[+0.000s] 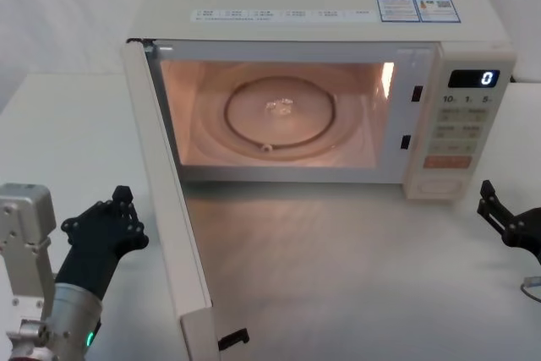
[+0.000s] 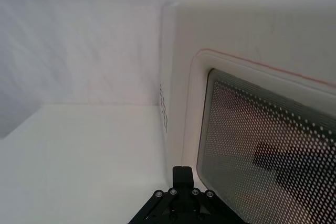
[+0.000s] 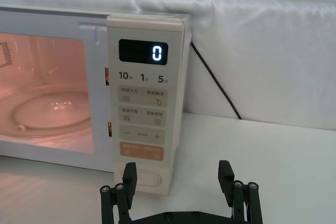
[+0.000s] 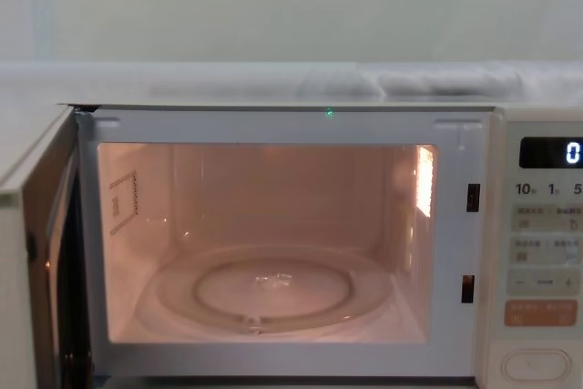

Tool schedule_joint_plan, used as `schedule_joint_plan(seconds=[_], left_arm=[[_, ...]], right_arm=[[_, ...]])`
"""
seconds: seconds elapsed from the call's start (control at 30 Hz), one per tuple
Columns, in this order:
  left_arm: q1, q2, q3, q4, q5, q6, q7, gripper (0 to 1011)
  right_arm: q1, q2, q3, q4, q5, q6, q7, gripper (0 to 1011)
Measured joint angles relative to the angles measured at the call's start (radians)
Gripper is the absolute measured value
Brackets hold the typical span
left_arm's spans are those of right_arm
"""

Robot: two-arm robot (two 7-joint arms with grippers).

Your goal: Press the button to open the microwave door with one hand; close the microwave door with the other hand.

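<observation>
Nearest the robot in the head view, the left gripper (image 1: 106,230) sits low on the left over the white table (image 1: 338,268), just beside the outer face of the door (image 1: 173,226), which stands swung wide open toward the robot. Its silver wrist carries a green glow at the bottom edge. Whether its fingers are apart or together cannot be told, and it holds nothing. The left wrist view adds what the head view hides: the door's outer side, with its dark perforated window (image 2: 268,150) inside a thin pink outline, close in front of the gripper's black tip (image 2: 182,174).

On the right, the right gripper (image 1: 507,217) hangs at the edge of the head view, near the control panel (image 1: 461,120) but apart from it. The right wrist view shows its 2 fingers (image 3: 227,174) spread wide and empty, with the pale pill-shaped button (image 3: 144,177) at the foot of the panel just beyond the other finger, which overlaps its edge. Above the button lies an orange key (image 3: 142,152), and the display (image 3: 143,52) reads 0.

Farther back, the chest view looks straight into the lit cavity, where the glass turntable (image 4: 273,289) rests on the floor; the door's inner edge (image 4: 46,261) shows at the left, the button (image 4: 537,366) at the lower right.
</observation>
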Motion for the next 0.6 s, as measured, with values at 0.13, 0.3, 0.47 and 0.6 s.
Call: schedule_joint_plan(seconds=[0.13,0.3,0.47,0.6], left_arm=[[0.004,-0.006,-0.016,-0.029,-0.002,0.026,-0.003,0],[0.012,-0.004,-0.049,-0.088,-0.017,0.078,-0.022,0],[0.024,0.013,-0.081,-0.146,-0.03,0.127,-0.049,0],[0.037,0.043,-0.113,-0.191,-0.035,0.152,-0.087,0]], right_arm=[[0.0,0.0,0.0,0.0,0.0,0.0,0.0,1002],[0.0,0.0,0.0,0.0,0.0,0.0,0.0,1002],[0.0,0.0,0.0,0.0,0.0,0.0,0.0,1002],[0.0,0.0,0.0,0.0,0.0,0.0,0.0,1002]])
